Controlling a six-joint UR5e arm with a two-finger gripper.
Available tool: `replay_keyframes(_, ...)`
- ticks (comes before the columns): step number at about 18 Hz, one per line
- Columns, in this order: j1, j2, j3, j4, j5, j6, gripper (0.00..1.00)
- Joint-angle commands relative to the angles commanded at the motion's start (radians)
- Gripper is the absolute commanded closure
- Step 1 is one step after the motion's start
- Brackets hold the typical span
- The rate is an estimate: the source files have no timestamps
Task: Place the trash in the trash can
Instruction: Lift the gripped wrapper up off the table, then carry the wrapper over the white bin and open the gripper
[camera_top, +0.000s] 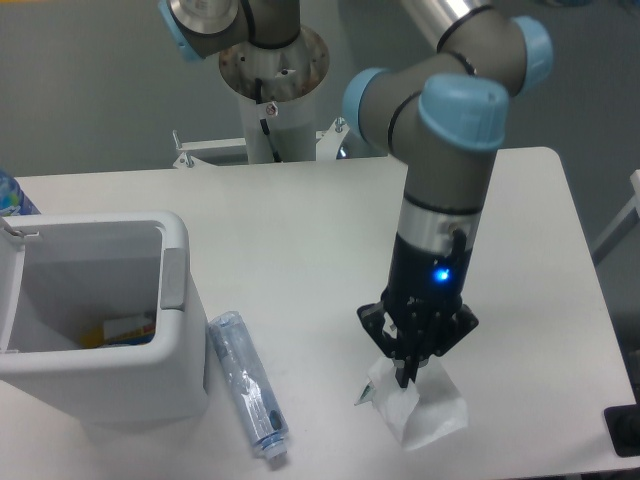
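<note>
The crumpled white wrapper (424, 412) hangs from my gripper (404, 378) near the table's front edge, right of centre. The fingers are closed on its top edge. The clear bluish bottle (248, 384) lies on its side on the table, white cap toward the front, just right of the trash can. The white trash can (178, 262) stands open at the left, well away from the gripper. I cannot tell whether the wrapper's lower edge touches the table.
A yellow and orange item (126, 328) lies inside the bin. A blue object (12, 194) peeks in at the far left edge. A black block (624, 430) sits on the table's front right corner. The arm's base column (272, 75) rises behind the table.
</note>
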Motion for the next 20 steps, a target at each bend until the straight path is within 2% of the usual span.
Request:
replay_keyframes(8,-0.1,0.138,-0.017,-0.001,-0.003,-0.097,0.91)
replay_keyframes(12,-0.15,0.213,-0.069,-0.005,0.001,-0.095,0.91)
replay_keyframes(15,-0.207,0.27,-0.145,-0.003,0.005,-0.081,0.91)
replay_keyframes(17,-0.242,0.288,-0.189,0.003,0.003,-0.078,0.91)
replay_keyframes(20,-0.291,0.278,-0.201,0.003,0.006,-0.077,0.91)
